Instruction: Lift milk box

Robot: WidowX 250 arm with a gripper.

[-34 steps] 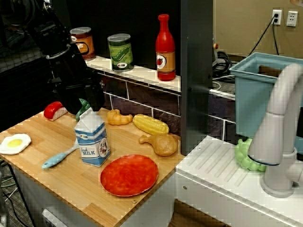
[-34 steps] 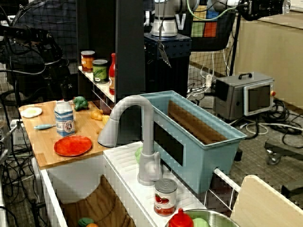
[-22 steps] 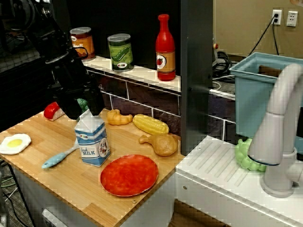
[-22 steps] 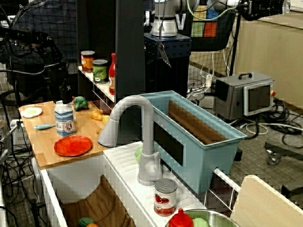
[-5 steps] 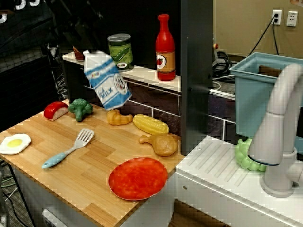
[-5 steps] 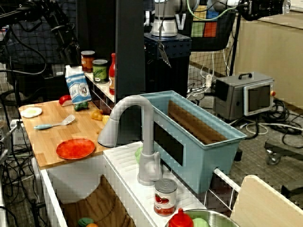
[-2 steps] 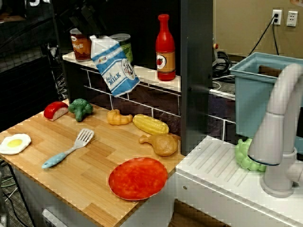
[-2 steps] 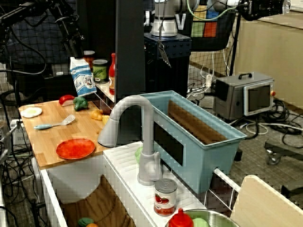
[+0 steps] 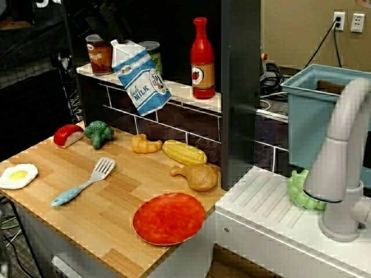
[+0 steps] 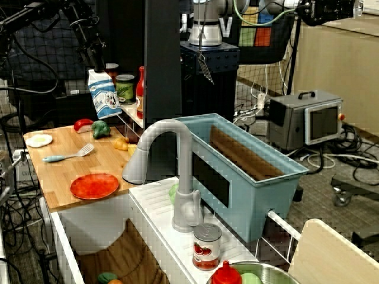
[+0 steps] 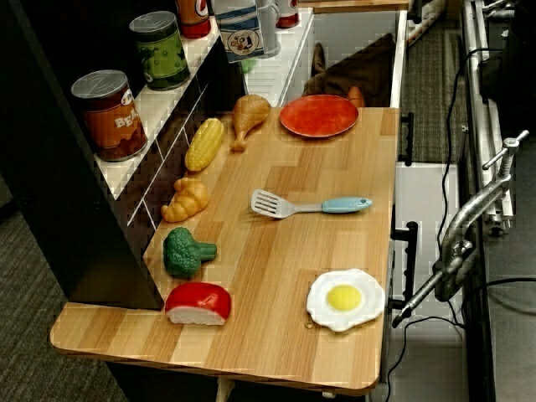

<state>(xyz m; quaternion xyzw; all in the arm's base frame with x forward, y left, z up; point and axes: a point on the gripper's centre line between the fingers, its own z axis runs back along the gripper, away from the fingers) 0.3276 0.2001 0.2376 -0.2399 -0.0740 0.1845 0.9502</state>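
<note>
The milk box (image 9: 141, 76), white on top with a light-blue band reading "fresh MILK", hangs tilted in the air above the wooden board (image 9: 87, 214), in front of the shelf's green can (image 9: 155, 53). My dark gripper (image 9: 117, 39) comes down from the upper left and is shut on the box's gable top. The other side view shows the gripper (image 10: 96, 65) holding the milk box (image 10: 104, 93) well above the board. In the top view only the milk box's lower part (image 11: 244, 29) shows at the upper edge.
On the board lie an orange plate (image 9: 168, 218), a spatula (image 9: 81, 184), a fried egg (image 9: 17, 175), broccoli (image 9: 98, 132), a croissant (image 9: 145, 143), corn (image 9: 184, 152) and a drumstick (image 9: 196, 176). The shelf holds an orange can (image 9: 98, 54) and a red bottle (image 9: 202, 58). A faucet (image 9: 342, 156) stands right.
The gripper closed on the milk box's top and lifted it off the board, up and toward the shelf. The plate slid slightly right. In the last half second the box barely moved.
</note>
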